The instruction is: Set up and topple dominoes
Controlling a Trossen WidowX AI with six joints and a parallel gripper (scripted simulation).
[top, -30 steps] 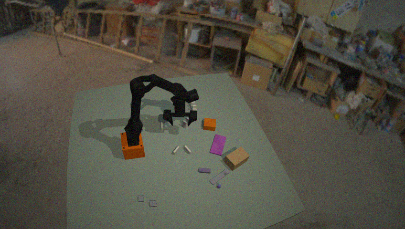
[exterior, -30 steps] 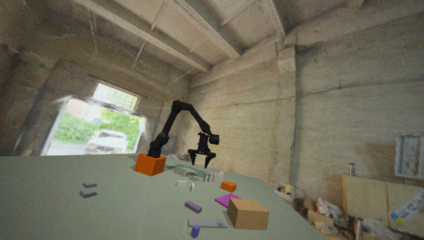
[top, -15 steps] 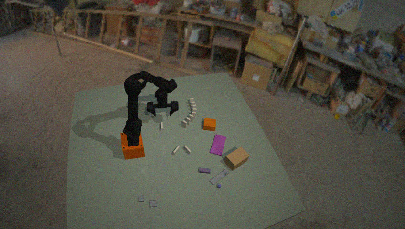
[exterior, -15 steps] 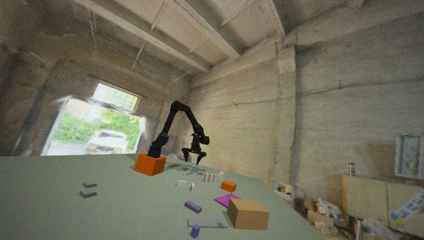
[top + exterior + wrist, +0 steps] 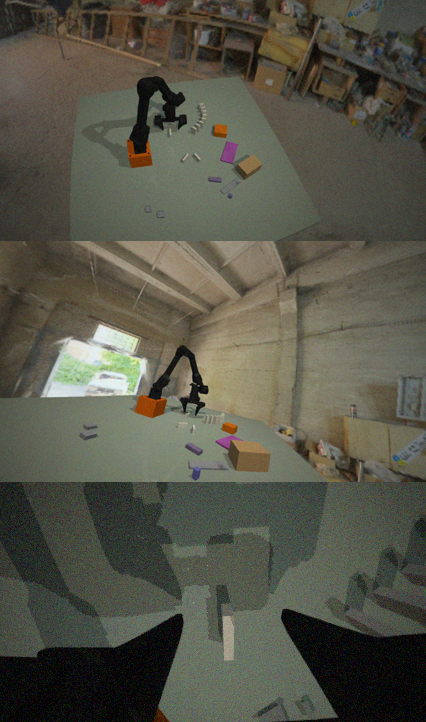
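Observation:
A curved row of several cream dominoes [image 5: 194,130] [image 5: 211,419] [image 5: 367,621] stands upright. A loose domino [image 5: 170,133] [image 5: 187,414] [image 5: 228,639] lies on a long narrow edge left of the row in the top view. My gripper [image 5: 171,128] [image 5: 190,413] [image 5: 231,616] is open and empty above this domino, which shows between the spread fingertips in the wrist view. Two more loose dominoes, one [image 5: 185,157] [image 5: 182,425] and another [image 5: 197,156] [image 5: 193,429], lie on edge nearer the top camera, angled to each other.
An orange block [image 5: 220,131] [image 5: 229,428] is close to the row's near end. Beyond it are a magenta slab [image 5: 229,152] [image 5: 227,442], a brown box [image 5: 248,167] [image 5: 250,456], a purple bar [image 5: 215,179] [image 5: 194,448] and a grey plank [image 5: 230,186] [image 5: 208,465].

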